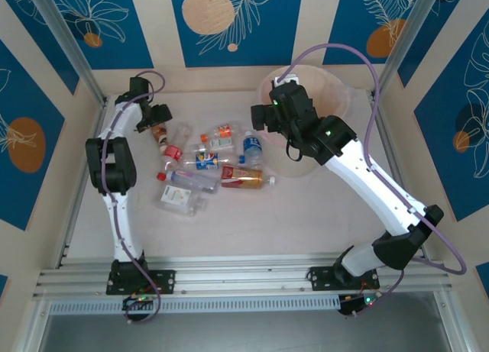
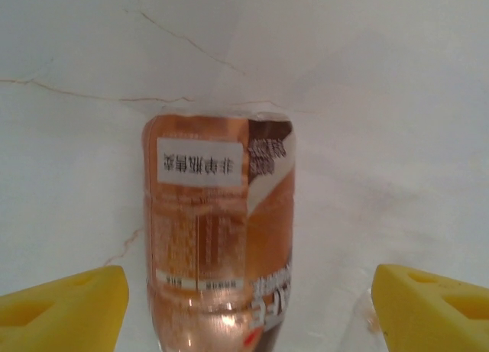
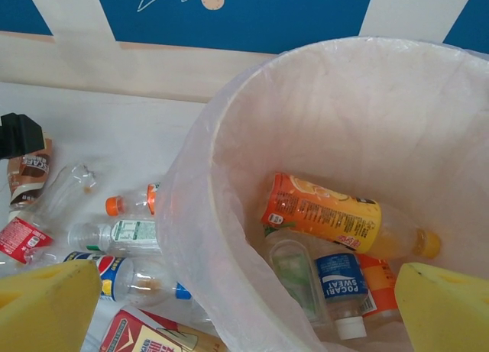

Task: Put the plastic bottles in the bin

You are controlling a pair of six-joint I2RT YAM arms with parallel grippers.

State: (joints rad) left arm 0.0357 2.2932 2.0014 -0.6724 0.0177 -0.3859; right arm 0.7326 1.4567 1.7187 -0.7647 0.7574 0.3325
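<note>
the left gripper is hanging with its yellow fingers apart on either side of a brown-labelled bottle lying on the white table, touching neither side, and that slick, rounded body could be squirting out sideways if the fingers are pinching it off-centre. the right gripper is hovering empty and spread wide above the bin, where bottles are already lying. among them a blue-labelled bottle is showing "pocari sweat", while the brown label's white patch is carrying chinese characters, upside down.
</note>
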